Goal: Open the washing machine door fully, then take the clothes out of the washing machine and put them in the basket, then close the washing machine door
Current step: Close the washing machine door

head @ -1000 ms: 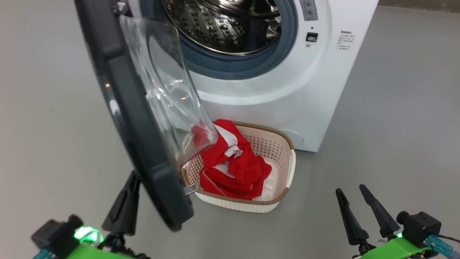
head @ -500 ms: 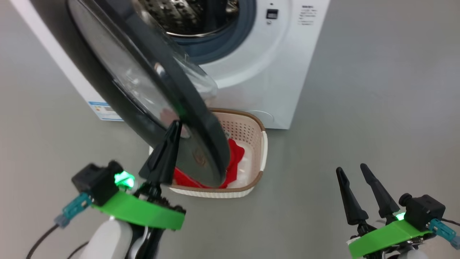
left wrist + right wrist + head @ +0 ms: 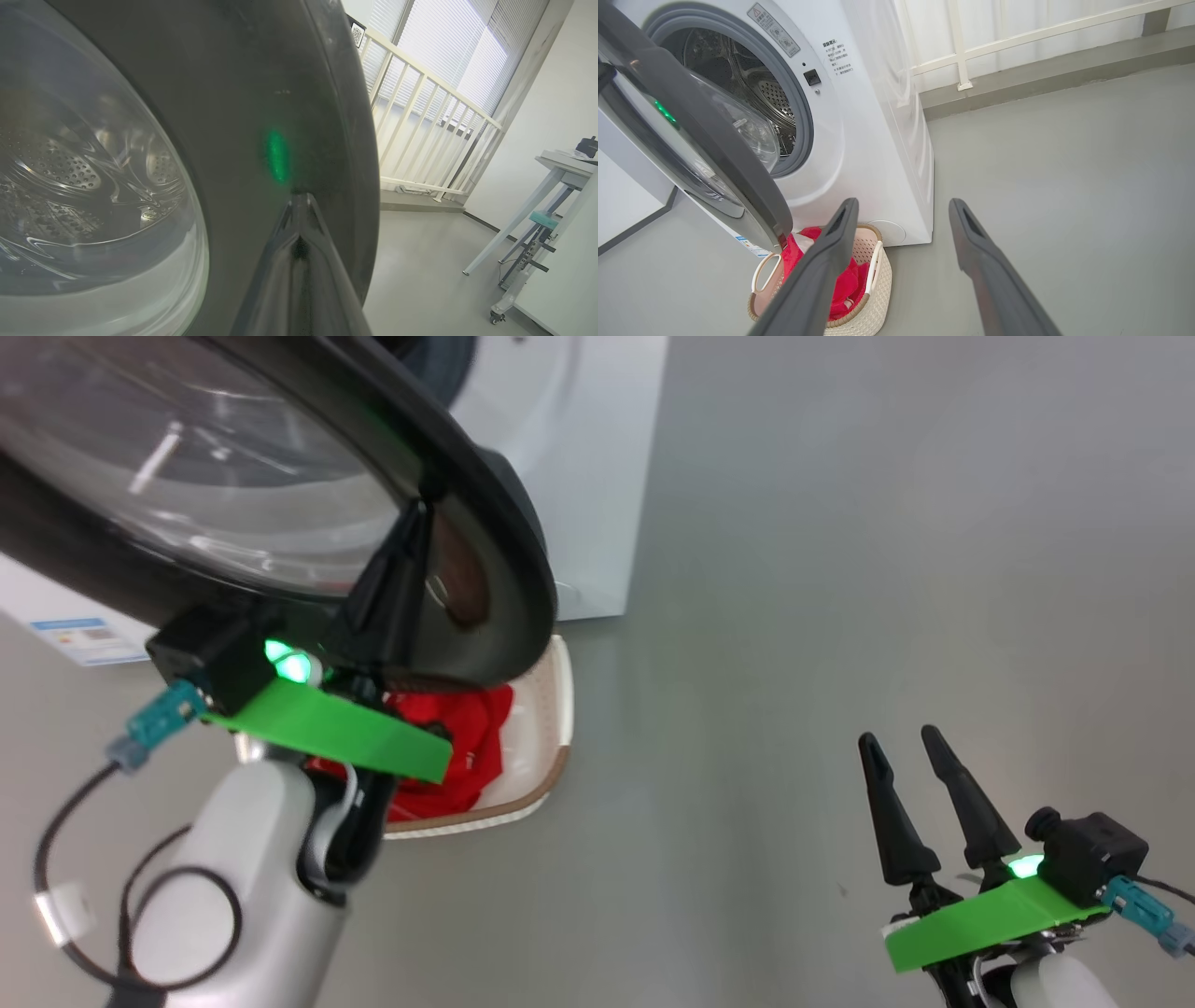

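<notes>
Left gripper (image 3: 411,537) has its two dark fingers squeezed together, with nothing held between them. Its tip touches the wide black rim of the washing machine door (image 3: 495,532), on the outside face, close to the edge that swings. In the left wrist view the fingers (image 3: 280,266) come to one point on the rim, and a green glow (image 3: 276,154) shines on the black just above that point. Beside it is the round glass window (image 3: 93,186), and the steel drum with its little holes shows through the glass.

The door is part way open. It sticks out from the big white washing machine (image 3: 597,476), and its low edge hangs over the basket (image 3: 553,709). The basket sits on the grey floor (image 3: 840,569), just in front of the machine. The red clothes (image 3: 462,737) lie in a heap inside the basket, and some white cloth shows in the right wrist view. A small blue label (image 3: 84,635) is stuck low on the machine's front.

The right gripper (image 3: 897,735) has its fingers spread apart and holds nothing. It hangs over the bare floor, well away from the machine and the basket, on the robot's right side. A white railing (image 3: 420,116) and a table (image 3: 560,163) stand further back in the room.
</notes>
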Available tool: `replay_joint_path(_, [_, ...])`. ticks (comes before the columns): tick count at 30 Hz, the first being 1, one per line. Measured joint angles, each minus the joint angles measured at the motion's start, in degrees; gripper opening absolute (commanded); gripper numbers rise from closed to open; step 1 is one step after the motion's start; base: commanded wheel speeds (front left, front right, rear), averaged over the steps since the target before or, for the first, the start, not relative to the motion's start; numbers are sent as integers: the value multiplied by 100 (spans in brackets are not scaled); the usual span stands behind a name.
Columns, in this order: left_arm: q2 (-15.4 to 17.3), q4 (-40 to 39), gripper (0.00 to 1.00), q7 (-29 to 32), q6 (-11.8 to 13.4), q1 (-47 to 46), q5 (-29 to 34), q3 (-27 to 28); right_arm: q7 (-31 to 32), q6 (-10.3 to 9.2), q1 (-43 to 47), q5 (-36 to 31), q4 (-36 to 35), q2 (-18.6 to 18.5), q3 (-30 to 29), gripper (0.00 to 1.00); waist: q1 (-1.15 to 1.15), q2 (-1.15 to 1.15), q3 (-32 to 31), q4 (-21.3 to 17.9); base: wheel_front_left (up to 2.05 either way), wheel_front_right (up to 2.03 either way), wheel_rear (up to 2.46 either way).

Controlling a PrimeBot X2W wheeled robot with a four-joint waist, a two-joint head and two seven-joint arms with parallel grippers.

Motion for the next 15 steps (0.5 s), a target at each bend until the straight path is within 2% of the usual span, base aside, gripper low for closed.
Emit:
replay_joint_path(9, [261,625,0,0,-3,-806,51,241,0,0,-146,48,-7,65,-38,100,0,0,259,-635,0,0,0])
replay_joint_path(15, [330,899,0,0,-8,-1183,111,443,0,0,-146,49,-8,79,-93,100,0,0,424,-845,0,0,0])
